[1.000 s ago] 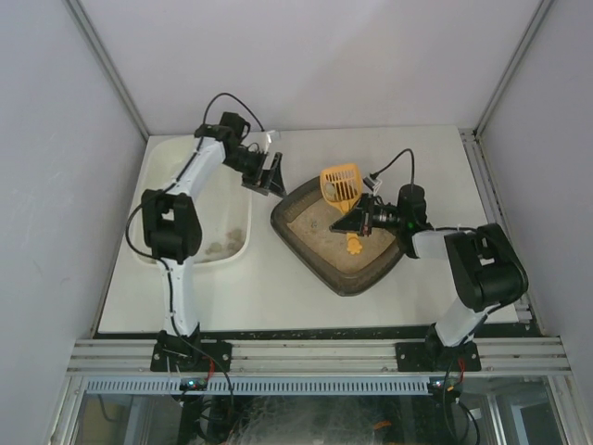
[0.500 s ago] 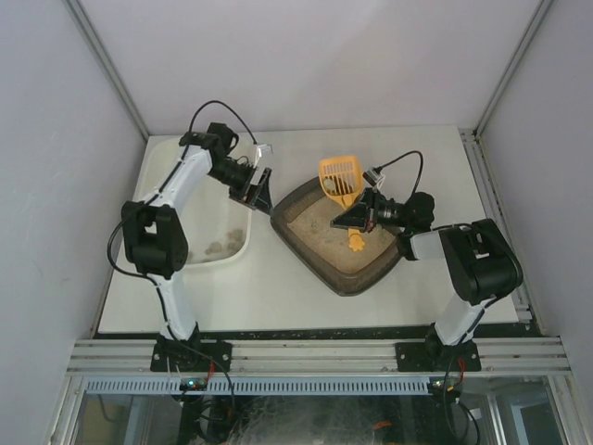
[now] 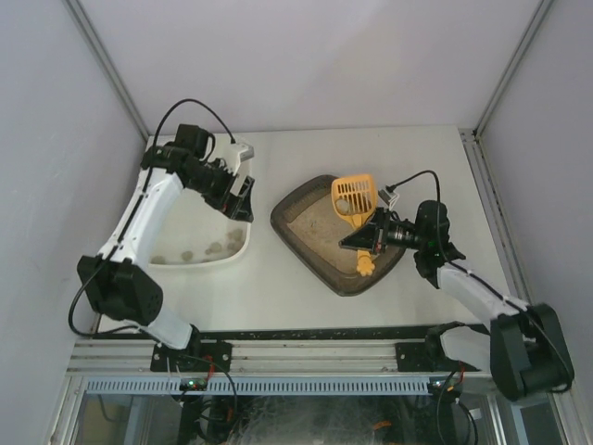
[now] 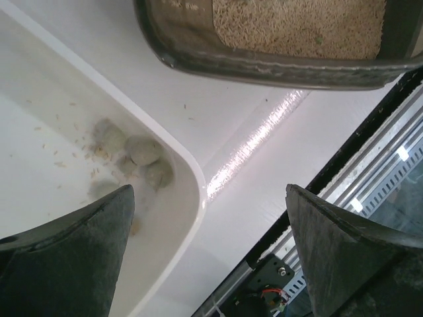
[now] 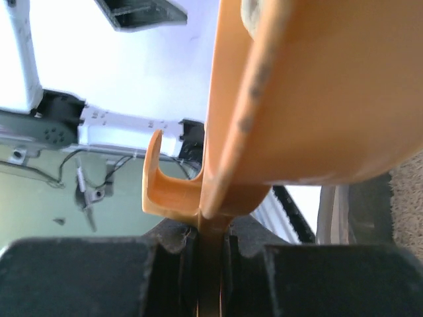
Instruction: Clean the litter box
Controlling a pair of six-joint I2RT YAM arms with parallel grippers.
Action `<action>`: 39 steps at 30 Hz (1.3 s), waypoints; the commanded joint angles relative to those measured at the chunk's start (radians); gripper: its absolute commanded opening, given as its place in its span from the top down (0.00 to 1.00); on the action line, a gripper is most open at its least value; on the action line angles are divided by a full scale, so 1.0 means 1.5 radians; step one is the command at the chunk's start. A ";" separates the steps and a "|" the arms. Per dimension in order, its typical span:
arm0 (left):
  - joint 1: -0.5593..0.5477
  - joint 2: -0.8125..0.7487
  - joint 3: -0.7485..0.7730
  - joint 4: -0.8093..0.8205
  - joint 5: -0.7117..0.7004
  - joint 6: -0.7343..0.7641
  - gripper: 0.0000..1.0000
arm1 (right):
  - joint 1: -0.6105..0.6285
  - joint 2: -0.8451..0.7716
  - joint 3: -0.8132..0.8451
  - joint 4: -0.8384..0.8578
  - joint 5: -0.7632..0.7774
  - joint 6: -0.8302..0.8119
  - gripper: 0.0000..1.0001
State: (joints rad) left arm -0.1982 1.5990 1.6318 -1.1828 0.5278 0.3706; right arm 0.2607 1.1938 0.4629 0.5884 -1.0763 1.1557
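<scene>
Now my left gripper (image 3: 243, 197), spread, has swung left over the tub (image 3: 199, 227). My right gripper (image 3: 366, 239) still pinches the scoop (image 3: 353, 197).

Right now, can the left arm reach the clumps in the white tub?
Probably yes. The left gripper hangs open over the right side of the white tub, and the clumps lie uncovered just below it, with nothing between.
</scene>
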 commanded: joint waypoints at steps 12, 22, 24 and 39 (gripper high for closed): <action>0.006 -0.132 -0.125 0.089 -0.059 0.000 0.00 | -0.016 -0.023 0.056 -0.273 0.023 -0.164 1.00; 0.035 -0.126 -0.110 0.088 -0.066 -0.016 0.00 | 0.010 0.007 0.101 -0.262 0.019 -0.154 1.00; 0.066 -0.126 -0.099 0.095 -0.064 -0.027 0.00 | 0.064 0.028 0.137 -0.298 0.023 -0.173 1.00; 0.463 -0.087 -0.094 0.199 -0.019 -0.285 0.00 | 0.223 0.439 0.709 -0.535 0.154 -0.242 1.00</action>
State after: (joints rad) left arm 0.4423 1.4925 1.4960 -0.9585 0.5404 0.0929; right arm 0.5137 1.7241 1.2755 -0.0254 -0.9226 0.8978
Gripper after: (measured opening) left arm 0.996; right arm 0.088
